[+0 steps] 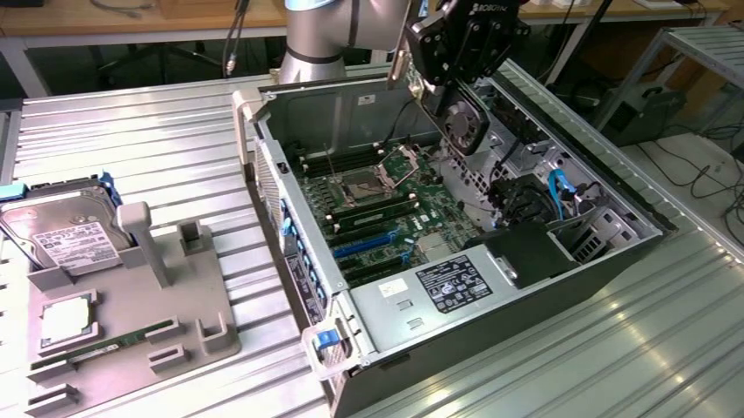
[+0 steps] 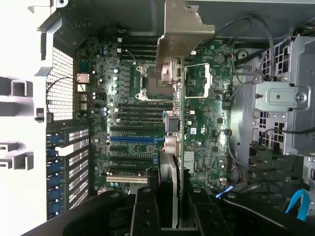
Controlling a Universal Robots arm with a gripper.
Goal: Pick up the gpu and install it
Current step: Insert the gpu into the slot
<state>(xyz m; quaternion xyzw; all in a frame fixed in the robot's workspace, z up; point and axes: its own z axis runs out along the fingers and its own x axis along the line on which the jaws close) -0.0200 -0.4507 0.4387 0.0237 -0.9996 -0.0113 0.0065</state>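
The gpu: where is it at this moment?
The gpu is near the top centre of the exterior view, clamped in the gripper. It hangs above the open computer case, over the motherboard, not yet in a slot.

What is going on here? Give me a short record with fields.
Gripper: black gripper, shut on a thin flat black expansion card with pale metal bracket
Card position: above the board, not seated
Below: green motherboard inside open grey computer case
Aside: silver hard drive and slim green memory stick on grey tray
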